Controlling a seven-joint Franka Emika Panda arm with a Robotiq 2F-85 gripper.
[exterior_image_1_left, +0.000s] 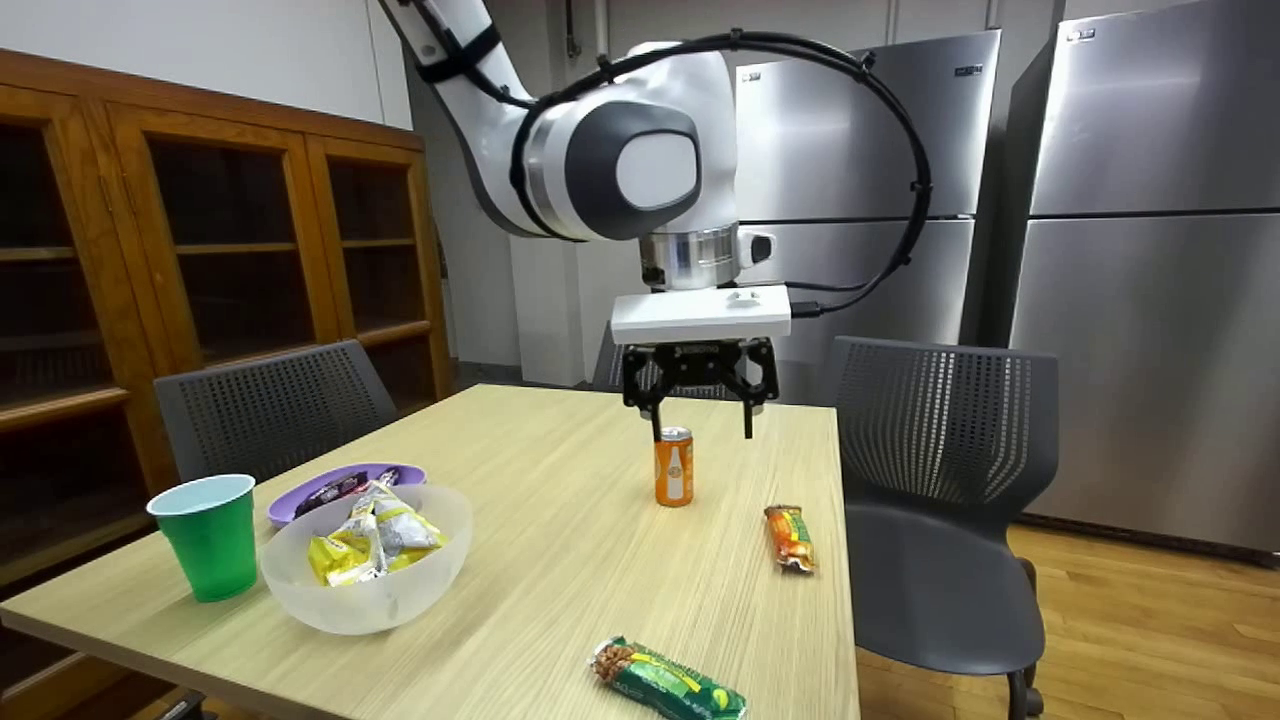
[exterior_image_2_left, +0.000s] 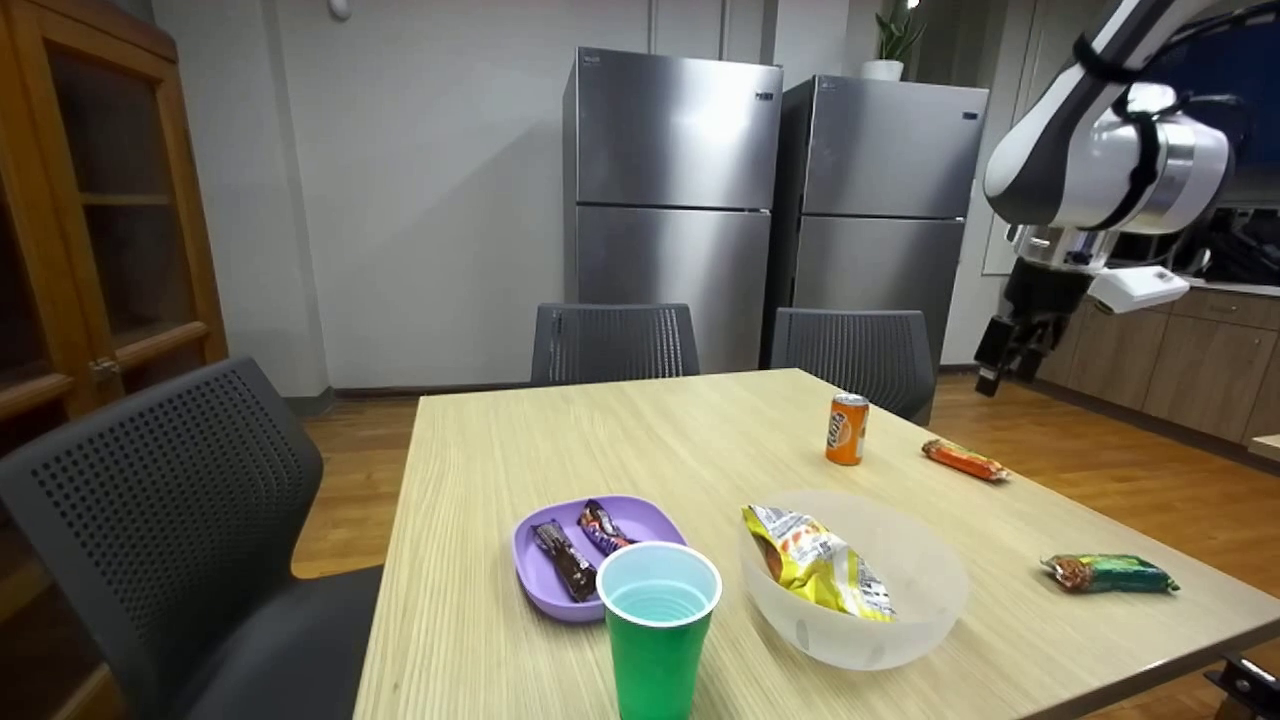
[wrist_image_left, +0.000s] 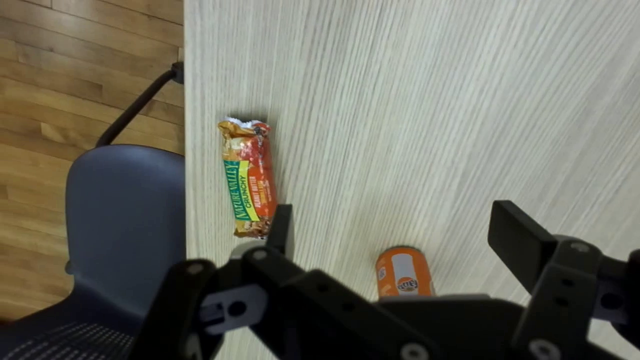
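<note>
The orange can (exterior_image_1_left: 674, 470) stands upright on the surface (exterior_image_1_left: 560, 480), farther in from the edge by the dark chair (wrist_image_left: 125, 215) than the orange-red snack bar (wrist_image_left: 250, 180), which lies flat near it. The can should prove rigid and slick, best taken around mid-height; its fill cannot be told. The bar is probably light, brittle and slippery-wrapped, best pinched across its narrow width. The arm (exterior_image_1_left: 650, 165) arches over; its end effector (exterior_image_1_left: 702, 438) points down, jaws wide apart, holding nothing.
</note>
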